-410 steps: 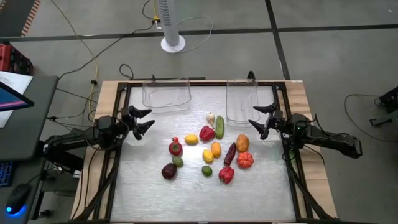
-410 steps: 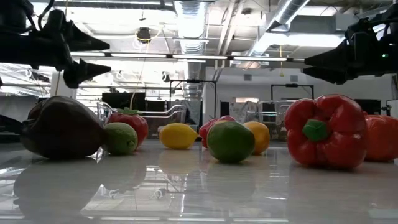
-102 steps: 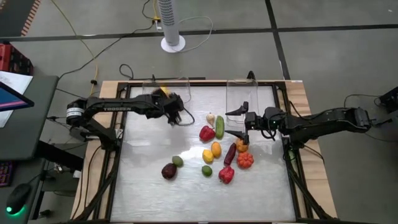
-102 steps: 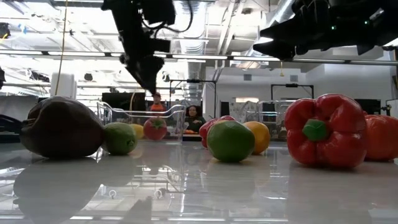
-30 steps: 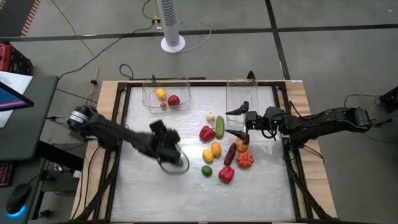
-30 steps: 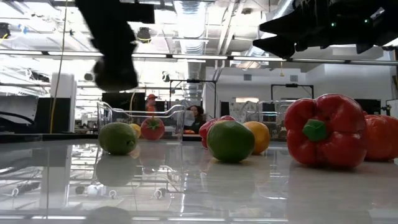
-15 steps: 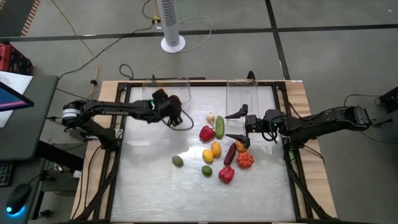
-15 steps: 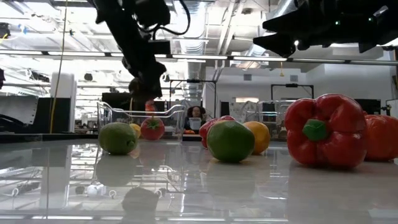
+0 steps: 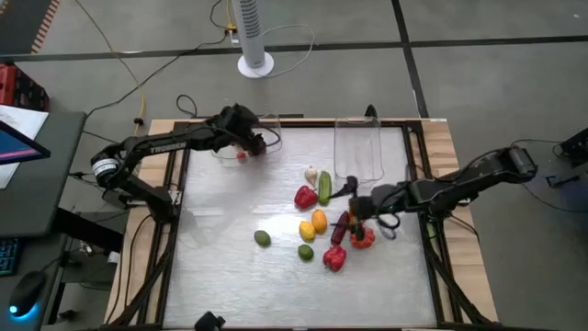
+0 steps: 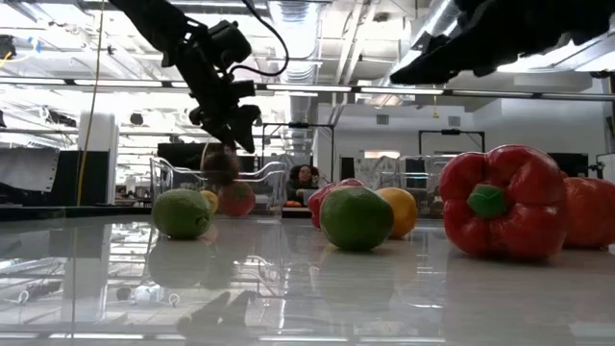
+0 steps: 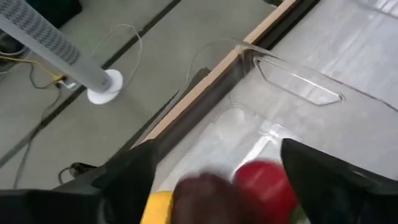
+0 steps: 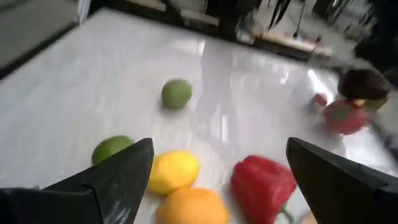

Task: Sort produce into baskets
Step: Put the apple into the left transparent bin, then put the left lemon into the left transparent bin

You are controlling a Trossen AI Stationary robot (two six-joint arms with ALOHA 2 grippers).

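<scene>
Two grippers are at work over our bench (image 9: 230, 276). Our left gripper (image 9: 248, 138) hangs above the left clear basket (image 9: 241, 147), fingers spread wide; just below them a dark purple piece (image 11: 202, 198) sits free in the gap, between a yellow piece (image 11: 158, 208) and a red one (image 11: 264, 185) in that basket. Our right gripper (image 9: 356, 208) is well above the loose produce, fingers wide, with an orange piece (image 12: 193, 213) between them, a yellow lemon (image 12: 174, 171) and a red pepper (image 12: 264, 183) just ahead. Farther beyond the right fingers lie two green pieces (image 12: 176, 93). The right basket (image 9: 358, 147) stands behind them.
</scene>
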